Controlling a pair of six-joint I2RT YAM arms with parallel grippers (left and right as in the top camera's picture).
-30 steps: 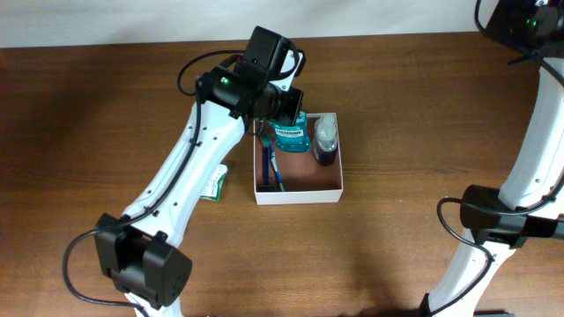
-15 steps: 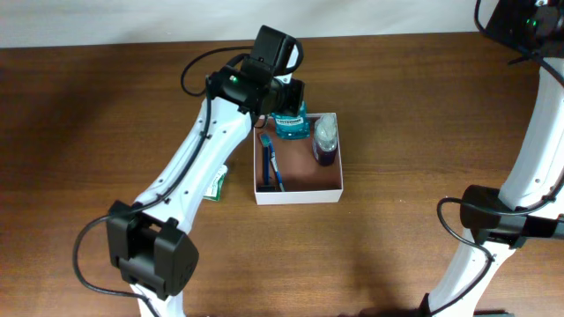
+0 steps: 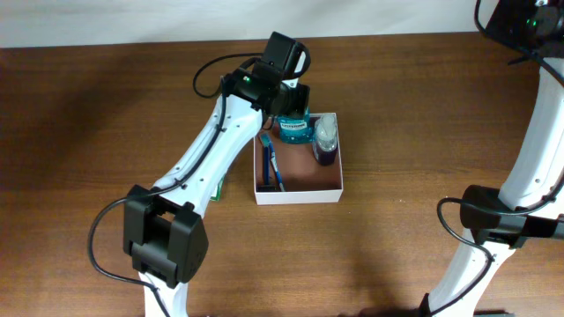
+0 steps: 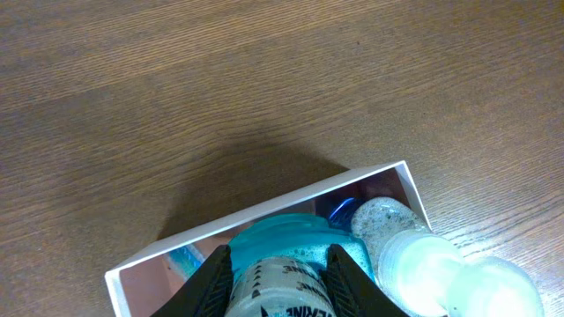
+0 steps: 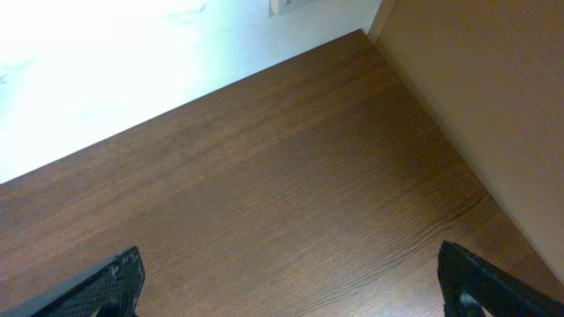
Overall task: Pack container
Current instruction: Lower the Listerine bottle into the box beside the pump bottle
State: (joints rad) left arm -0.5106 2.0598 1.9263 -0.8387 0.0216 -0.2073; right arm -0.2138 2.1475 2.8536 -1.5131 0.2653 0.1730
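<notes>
From overhead you could not see the cap of the mouthwash bottle (image 3: 293,130) or the far left corner of the container (image 3: 300,194): the left arm's wrist covered both. The green packet (image 3: 218,187) left of the container lay mostly under that arm, its print too small to read. In the left wrist view the bottom edge cut off the left tool (image 4: 278,269) and the bottle clamped in it. Of the right tool (image 5: 289,273) you had only two fingertips at the bottom corners.

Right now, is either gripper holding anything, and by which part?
The left gripper grips the teal mouthwash bottle by its cap. The right gripper is open and holds nothing.
</notes>
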